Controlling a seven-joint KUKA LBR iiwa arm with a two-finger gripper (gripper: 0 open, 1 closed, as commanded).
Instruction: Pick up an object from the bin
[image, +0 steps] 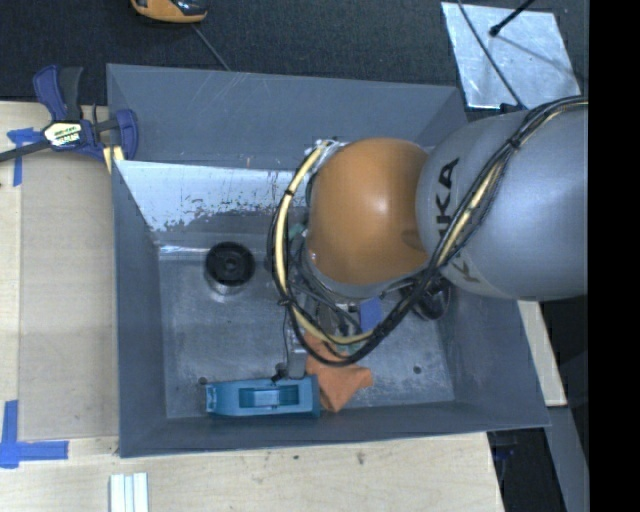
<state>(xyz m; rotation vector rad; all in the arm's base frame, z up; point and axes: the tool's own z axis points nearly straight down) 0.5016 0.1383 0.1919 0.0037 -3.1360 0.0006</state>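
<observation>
Orange wrist cover (365, 210) hangs over blue block (262, 397) and orange scrap (347, 386) at the near wall, likely for grasping; fingers' spread cannot be told.

Item 1: blue box-shaped object (262, 397), oblong and hard-looking, with a raised rectangular panel on its top face; lies flat on the floor of the bin (140, 330), long side along the lower wall, left of centre

Item 2: orange scrap (345, 384), irregular, soft-looking, crumpled; just beside the blue object's right end, apparently touching it; upper part hidden

Item 3: black round object (230, 264), disc-like with a ringed top, on a paler base; alone at the floor's upper left, well apart from the other two
</observation>
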